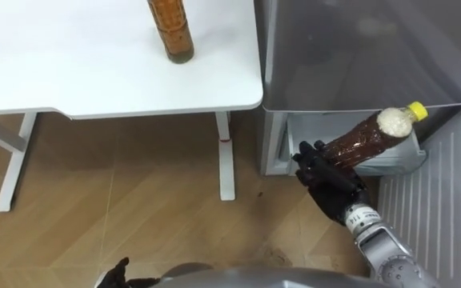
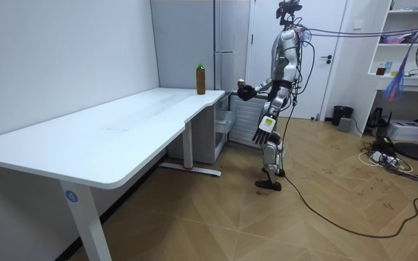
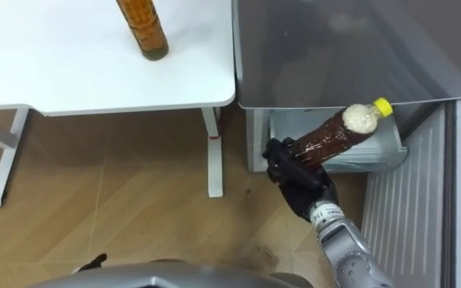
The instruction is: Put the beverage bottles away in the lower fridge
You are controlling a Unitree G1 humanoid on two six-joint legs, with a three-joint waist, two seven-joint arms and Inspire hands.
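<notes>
Held a smooth brown bottle [image 1: 366,136], yellow-capped and tilted, in the curled fingers of the right hand [image 1: 326,180], above the lower fridge's white drawer [image 1: 402,156]. Left a second bottle [image 1: 172,28] upright near the glossy table [image 1: 94,64]'s rounded corner. Hung the left hand [image 2: 265,129] loose-fingered over open wood floor [image 1: 134,184].

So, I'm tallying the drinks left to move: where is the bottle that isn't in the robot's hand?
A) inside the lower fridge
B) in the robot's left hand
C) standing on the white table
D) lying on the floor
C: the second bottle stands upright on the white table, near its corner by the fridge, while the right hand is curled round the yellow-capped bottle.
</notes>
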